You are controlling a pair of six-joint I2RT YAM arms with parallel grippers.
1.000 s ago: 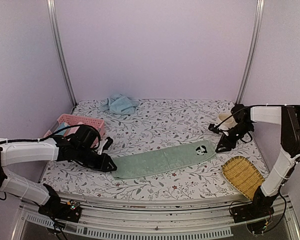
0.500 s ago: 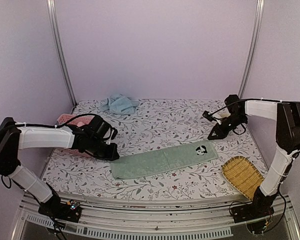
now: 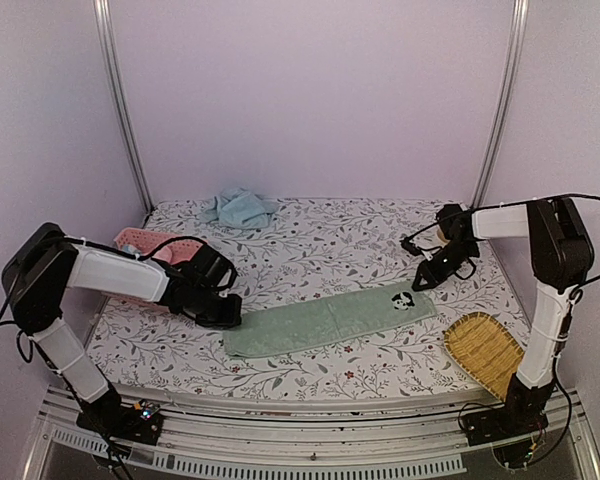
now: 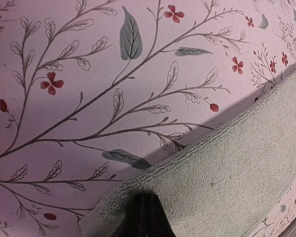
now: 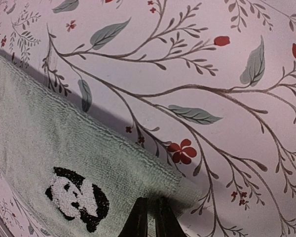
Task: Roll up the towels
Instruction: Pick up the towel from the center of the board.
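Note:
A long green towel (image 3: 330,318) with a panda patch (image 3: 404,299) lies flat across the middle of the table. My left gripper (image 3: 230,314) is at its left end, far corner. In the left wrist view the fingers (image 4: 147,217) are pressed together on the towel's edge (image 4: 227,168), which is raised slightly off the cloth. My right gripper (image 3: 418,283) is at the right end's far corner. In the right wrist view it (image 5: 150,217) pinches the towel (image 5: 64,143) just beside the panda patch (image 5: 79,197). A crumpled blue towel (image 3: 240,207) lies at the back.
A pink basket (image 3: 145,240) stands at the left edge behind my left arm. A woven bamboo tray (image 3: 485,350) lies at the front right. The table has a floral cloth (image 3: 320,245) and metal posts at the back corners.
Both grippers moved in to the green towel's far corners, the left from the near left end and the right from farther right. They now pinch its edge. The towel has stayed in place.

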